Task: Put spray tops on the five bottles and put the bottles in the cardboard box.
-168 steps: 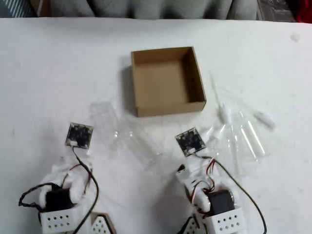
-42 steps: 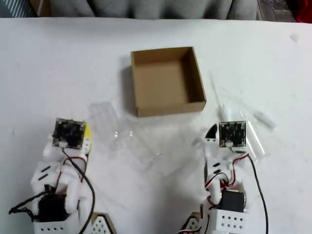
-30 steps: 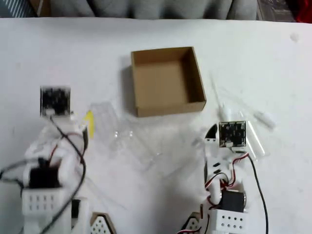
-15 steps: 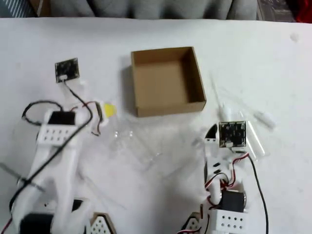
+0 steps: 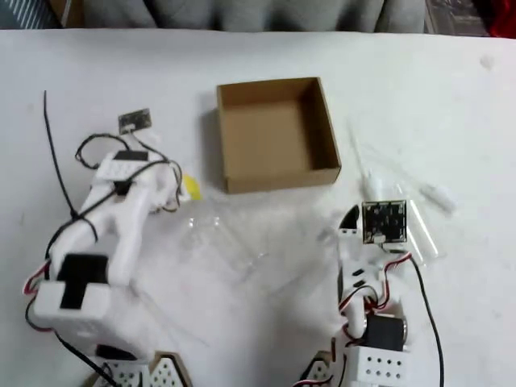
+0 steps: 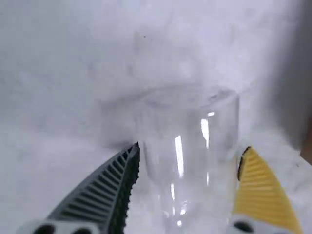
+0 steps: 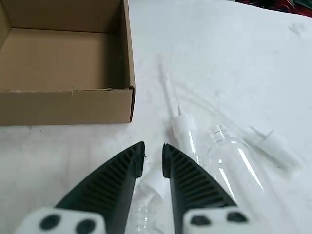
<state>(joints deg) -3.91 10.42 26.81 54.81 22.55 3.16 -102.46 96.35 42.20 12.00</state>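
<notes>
My left gripper [image 6: 189, 155] is closed on a clear bottle, its black and yellow fingers on either side of it. From above, that left gripper [image 5: 184, 192] is just left of the cardboard box [image 5: 278, 179]. More clear bottles [image 5: 222, 235] lie in front of the box, and others [image 5: 413, 230] lie at the right with spray tops [image 5: 438, 196]. My right gripper [image 7: 152, 152] hovers with a narrow gap over a white spray top [image 7: 154, 186]. It is beside a tubed spray top [image 7: 182, 127], a bottle [image 7: 235, 163] and the box [image 7: 68, 105].
The box is open-topped with nothing inside. The right arm [image 5: 377, 322] stands at the front right. Another spray top [image 7: 273, 144] lies beyond the right-hand bottle. Bare white table stretches behind the box and along the far left.
The left arm has risen from the front left and stretched forward to the bottle left of the box. The right arm shifted right earlier, then held still.
</notes>
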